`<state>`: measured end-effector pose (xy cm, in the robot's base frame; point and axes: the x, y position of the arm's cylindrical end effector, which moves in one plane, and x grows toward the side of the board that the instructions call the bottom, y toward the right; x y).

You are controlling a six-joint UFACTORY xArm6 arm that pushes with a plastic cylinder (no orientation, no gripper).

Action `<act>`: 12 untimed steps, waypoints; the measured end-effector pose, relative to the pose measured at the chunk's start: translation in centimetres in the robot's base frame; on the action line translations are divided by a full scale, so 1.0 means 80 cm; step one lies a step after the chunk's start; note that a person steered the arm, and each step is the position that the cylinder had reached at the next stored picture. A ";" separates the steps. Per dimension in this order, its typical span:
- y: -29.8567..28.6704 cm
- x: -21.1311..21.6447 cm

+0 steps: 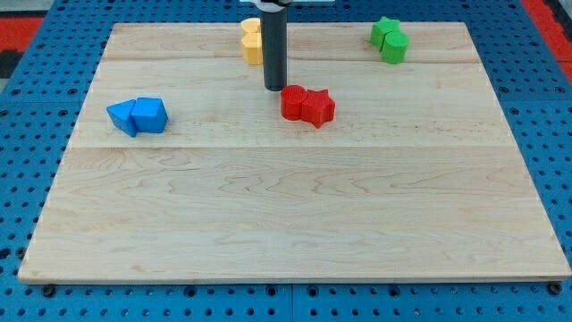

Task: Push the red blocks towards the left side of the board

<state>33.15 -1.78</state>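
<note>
Two red blocks sit touching near the board's upper middle: a rounded red block on the left and a red star-shaped block on the right. My tip is at the end of the dark rod, just up and to the left of the rounded red block, very close to it; I cannot tell whether it touches. The rod hides part of the yellow blocks behind it.
Two yellow blocks stand at the top middle, just left of the rod. Two green blocks stand at the top right. Two blue blocks sit touching at the left. The wooden board lies on a blue pegboard.
</note>
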 end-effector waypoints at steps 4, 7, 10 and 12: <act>0.005 0.000; 0.147 0.069; 0.128 0.007; 0.100 0.008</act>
